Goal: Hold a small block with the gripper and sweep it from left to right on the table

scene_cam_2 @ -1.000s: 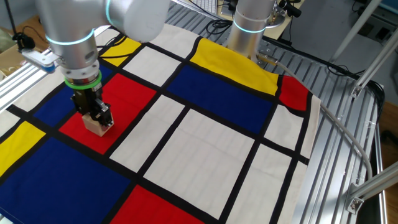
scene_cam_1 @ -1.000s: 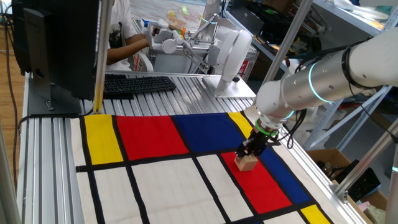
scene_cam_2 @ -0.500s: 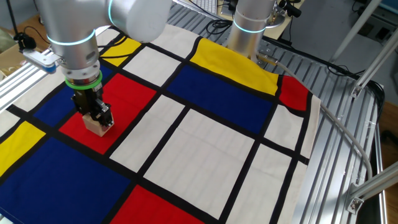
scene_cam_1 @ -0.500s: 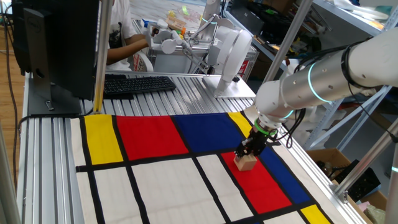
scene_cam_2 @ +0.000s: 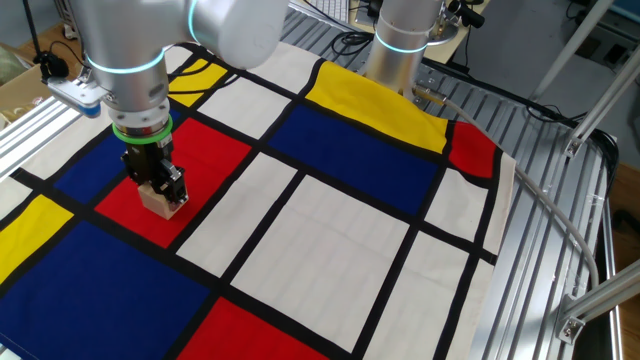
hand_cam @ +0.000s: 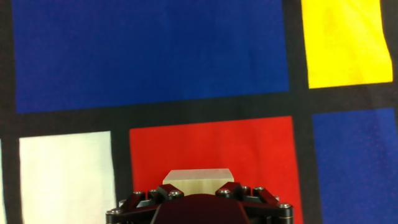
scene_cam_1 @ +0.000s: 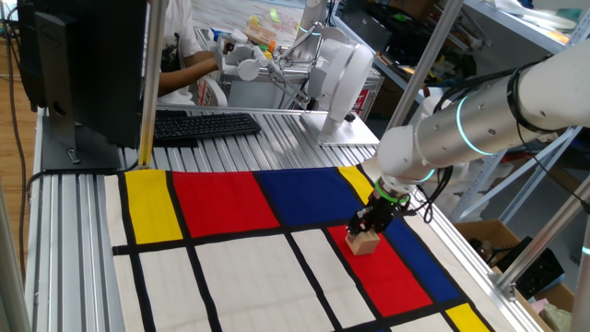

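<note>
The gripper (scene_cam_1: 367, 228) pinches the block (scene_cam_1: 365, 242) from above, fingers pointing straight down, with the cube's underside resting on a red panel of the table (scene_cam_1: 230, 277) cloth. Seen from the other fixed view, the block (scene_cam_2: 160, 199) sits under the gripper (scene_cam_2: 160, 187) near the red panel's edge, just beside the black line that borders the white panel, with blue panels on the panel's other sides. In the hand view, only the block's (hand_cam: 198, 181) pale top edge shows ahead of the gripper's dark body, and the red panel runs on to a black band with blue beyond it.

The risks from here are a matter of judgement. The cloth is loose fabric over aluminium rails; a block pressed too hard into it could drag the cloth along and bunch it up rather than slide across it. The grip takes only the upper part of the cube, so friction at the base might tip or twist the block between the fingers, or pull it free. If the arm rides too high, the block would skim the air and sweep nothing. Whether the cloth is already puckering under the block cannot be told from these views.
</note>
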`<act>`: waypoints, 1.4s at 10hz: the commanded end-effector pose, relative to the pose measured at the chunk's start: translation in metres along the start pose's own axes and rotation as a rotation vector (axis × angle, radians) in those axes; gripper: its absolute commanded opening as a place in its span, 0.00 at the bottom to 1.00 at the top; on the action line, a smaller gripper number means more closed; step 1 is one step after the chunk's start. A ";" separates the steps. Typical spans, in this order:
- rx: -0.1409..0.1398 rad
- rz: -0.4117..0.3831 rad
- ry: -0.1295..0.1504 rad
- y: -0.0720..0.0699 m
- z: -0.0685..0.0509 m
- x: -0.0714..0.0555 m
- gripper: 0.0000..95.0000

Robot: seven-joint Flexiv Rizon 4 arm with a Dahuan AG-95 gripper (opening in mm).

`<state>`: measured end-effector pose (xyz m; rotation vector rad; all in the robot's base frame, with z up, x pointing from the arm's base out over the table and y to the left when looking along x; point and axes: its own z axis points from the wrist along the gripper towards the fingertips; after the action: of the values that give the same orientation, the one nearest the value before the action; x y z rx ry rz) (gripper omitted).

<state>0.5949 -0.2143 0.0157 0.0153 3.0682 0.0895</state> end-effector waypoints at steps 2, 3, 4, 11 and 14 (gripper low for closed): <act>0.010 0.018 0.004 0.003 0.002 0.001 0.00; 0.048 0.013 -0.007 0.005 0.001 0.002 0.00; 0.025 0.018 0.002 0.007 0.001 0.002 0.00; 0.008 0.043 -0.003 0.020 0.000 0.006 0.00; -0.001 0.048 -0.001 0.021 0.000 0.006 0.00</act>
<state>0.5910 -0.1942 0.0151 0.0889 3.0672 0.0913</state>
